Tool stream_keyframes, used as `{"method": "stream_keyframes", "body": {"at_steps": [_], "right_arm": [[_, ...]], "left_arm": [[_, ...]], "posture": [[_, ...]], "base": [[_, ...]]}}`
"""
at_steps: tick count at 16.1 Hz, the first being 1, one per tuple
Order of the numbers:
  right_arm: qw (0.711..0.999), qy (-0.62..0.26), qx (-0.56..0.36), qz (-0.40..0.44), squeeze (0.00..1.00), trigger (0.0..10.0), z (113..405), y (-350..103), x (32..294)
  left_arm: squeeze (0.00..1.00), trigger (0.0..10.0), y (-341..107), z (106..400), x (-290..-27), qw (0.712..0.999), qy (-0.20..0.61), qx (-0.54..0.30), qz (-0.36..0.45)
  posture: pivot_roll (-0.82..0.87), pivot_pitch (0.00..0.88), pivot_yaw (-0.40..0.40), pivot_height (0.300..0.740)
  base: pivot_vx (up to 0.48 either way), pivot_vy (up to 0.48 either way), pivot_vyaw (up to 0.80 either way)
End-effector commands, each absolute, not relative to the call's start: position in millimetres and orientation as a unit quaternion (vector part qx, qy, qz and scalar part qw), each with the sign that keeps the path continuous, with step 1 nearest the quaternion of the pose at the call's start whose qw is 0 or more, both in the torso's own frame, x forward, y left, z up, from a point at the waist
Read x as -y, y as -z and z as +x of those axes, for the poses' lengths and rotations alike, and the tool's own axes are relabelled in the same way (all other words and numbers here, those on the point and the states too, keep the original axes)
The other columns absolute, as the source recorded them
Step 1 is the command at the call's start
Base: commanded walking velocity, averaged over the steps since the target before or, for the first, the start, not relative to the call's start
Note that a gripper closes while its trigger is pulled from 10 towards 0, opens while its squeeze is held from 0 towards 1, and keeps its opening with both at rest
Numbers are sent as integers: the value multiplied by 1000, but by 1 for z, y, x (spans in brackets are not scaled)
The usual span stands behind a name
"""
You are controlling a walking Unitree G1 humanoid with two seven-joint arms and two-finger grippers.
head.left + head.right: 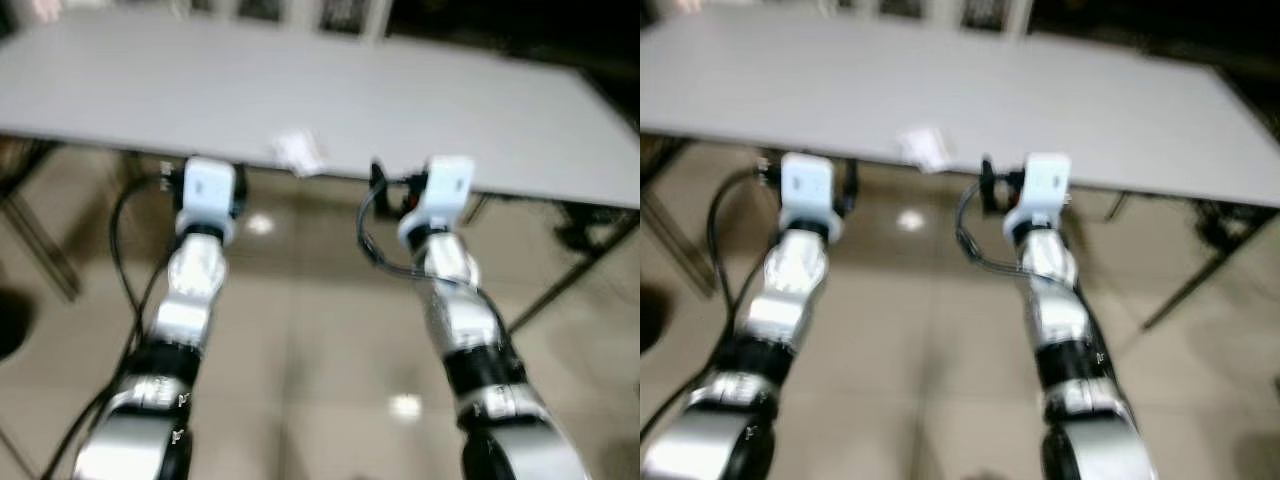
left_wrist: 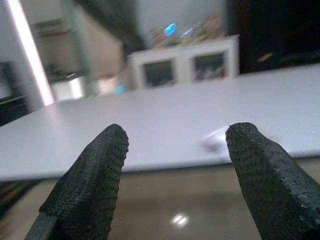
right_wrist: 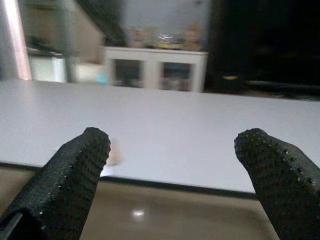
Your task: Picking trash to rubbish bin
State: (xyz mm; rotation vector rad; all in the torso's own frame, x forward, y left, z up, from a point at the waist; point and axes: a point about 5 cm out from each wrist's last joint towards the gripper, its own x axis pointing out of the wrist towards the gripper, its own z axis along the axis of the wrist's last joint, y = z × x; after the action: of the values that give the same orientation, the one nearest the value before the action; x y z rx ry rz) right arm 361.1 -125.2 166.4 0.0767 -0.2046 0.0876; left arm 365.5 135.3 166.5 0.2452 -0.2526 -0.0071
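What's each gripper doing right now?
Left gripper: open, empty, short of the table edge.
Right gripper: open, empty, likewise.

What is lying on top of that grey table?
A small white crumpled scrap lies near the front edge of the table. Blur hides what it is. Both hands, left hand and right hand, are open before the edge.

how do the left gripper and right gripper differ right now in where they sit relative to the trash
The left gripper sits to the left of the white crumpled trash; the right gripper sits to its right. The trash shows beside the left gripper's finger, but is half hidden behind the right's. Both are open, level with the table edge.
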Motion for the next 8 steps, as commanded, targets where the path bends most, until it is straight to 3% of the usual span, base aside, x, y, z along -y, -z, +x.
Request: {"method": "stream_keyframes", "body": {"at_steps": [1, 8], "right_arm": [[993, -41, 102, 40, 0, 10000, 362, -170, 126], [993, -52, 93, 42, 0, 10000, 361, -169, 120]], "left_arm": [[1000, 10000, -168, 365, -132, 983, 21, 129, 132], [1000, 10000, -169, 365, -133, 983, 20, 124, 137]], "posture": [[-32, 14, -114, 740], [-26, 40, -121, 740]], "base": [[480, 0, 0], [480, 0, 0]]}}
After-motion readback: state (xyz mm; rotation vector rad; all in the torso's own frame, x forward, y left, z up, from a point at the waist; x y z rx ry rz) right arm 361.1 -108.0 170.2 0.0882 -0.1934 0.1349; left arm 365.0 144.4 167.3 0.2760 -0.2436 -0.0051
